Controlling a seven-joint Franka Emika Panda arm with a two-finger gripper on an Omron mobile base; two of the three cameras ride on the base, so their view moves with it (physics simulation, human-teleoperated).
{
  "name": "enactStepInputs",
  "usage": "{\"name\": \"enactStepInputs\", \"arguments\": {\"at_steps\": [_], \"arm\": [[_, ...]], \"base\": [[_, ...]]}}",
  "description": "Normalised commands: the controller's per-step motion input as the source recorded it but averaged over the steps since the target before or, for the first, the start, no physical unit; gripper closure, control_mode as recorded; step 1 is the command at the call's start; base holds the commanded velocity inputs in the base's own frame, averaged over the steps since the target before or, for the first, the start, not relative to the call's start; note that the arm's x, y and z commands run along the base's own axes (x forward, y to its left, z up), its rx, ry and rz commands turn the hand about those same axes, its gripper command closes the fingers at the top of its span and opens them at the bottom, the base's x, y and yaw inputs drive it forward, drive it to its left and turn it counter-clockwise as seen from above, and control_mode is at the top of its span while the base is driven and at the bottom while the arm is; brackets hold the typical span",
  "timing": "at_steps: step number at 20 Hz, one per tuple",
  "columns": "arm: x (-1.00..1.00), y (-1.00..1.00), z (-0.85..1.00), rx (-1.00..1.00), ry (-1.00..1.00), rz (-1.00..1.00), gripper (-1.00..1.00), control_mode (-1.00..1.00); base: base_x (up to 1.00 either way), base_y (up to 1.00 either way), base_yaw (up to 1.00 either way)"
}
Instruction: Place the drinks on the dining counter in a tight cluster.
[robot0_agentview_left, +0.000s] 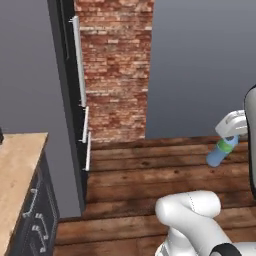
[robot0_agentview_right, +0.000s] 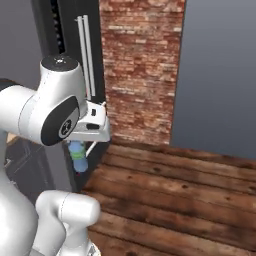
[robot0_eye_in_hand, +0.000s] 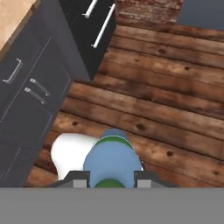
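A slim blue bottle (robot0_agentview_left: 219, 153) with a green label hangs tilted over the plank floor, gripped near its top by my gripper (robot0_agentview_left: 229, 136). From the right base view the same bottle (robot0_agentview_right: 77, 156) dangles below the gripper (robot0_agentview_right: 80, 141), beside a tall black cabinet. Looking along the hand, the bottle (robot0_eye_in_hand: 109, 158) sits between my two dark fingertips (robot0_eye_in_hand: 81, 177), with the gripper (robot0_eye_in_hand: 109, 178) shut on it. The dining counter is out of view.
A wood-topped counter (robot0_agentview_left: 17, 165) over dark drawers (robot0_eye_in_hand: 26, 100) stands at the left. Beside it rises a tall black cabinet (robot0_agentview_left: 67, 75) with white handles, then a brick wall (robot0_agentview_left: 117, 70) and a grey wall. Wooden floor (robot0_agentview_right: 175, 190) stretches ahead.
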Motion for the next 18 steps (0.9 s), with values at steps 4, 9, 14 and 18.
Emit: {"name": "enactStepInputs", "arguments": {"at_steps": [4,9,14,18], "arm": [[0.00,0.00,0.00,0.00,0.00,0.00,1.00,1.00],[0.00,0.00,0.00,0.00,0.00,0.00,1.00,1.00],[0.00,0.00,0.00,0.00,0.00,0.00,1.00,1.00],[0.00,0.00,0.00,0.00,0.00,0.00,1.00,1.00]], "base": [[0.02,-0.01,-0.89],[0.07,0.00,-0.85],[0.21,0.03,-0.82],[0.38,0.15,-0.78]]}}
